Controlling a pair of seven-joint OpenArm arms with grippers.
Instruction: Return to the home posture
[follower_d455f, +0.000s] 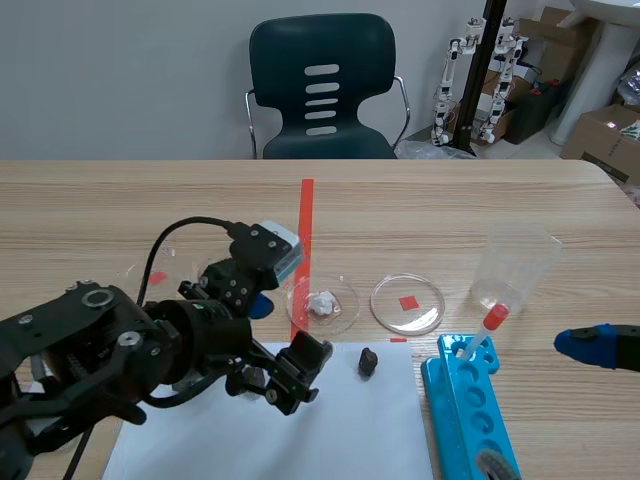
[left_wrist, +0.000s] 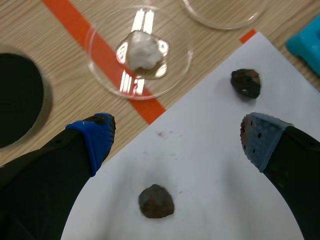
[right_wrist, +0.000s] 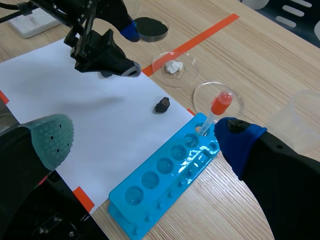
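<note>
Scene view: left pincer (follower_d455f: 285, 332) hangs open over white paper (follower_d455f: 350, 430), one dark lump (left_wrist: 156, 201) between its fingers, another lump (left_wrist: 245, 82) just beyond. Right pincer (right_wrist: 145, 141) also open, high at the counter's (follower_d455f: 100, 200) right side, blue rack (right_wrist: 165, 167) ahead of it.

Wooden table (follower_d455f: 150, 200), white paper (follower_d455f: 350, 430), blue tube rack (follower_d455f: 470, 410), clear cup (follower_d455f: 515, 265)

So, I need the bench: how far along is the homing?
Done: left pincer and right pincer open, holding nothing. In hand: the left hangs over the white paper, above a dark lump. Left: pulling that arm back; the right sits by the blue rack.
</note>
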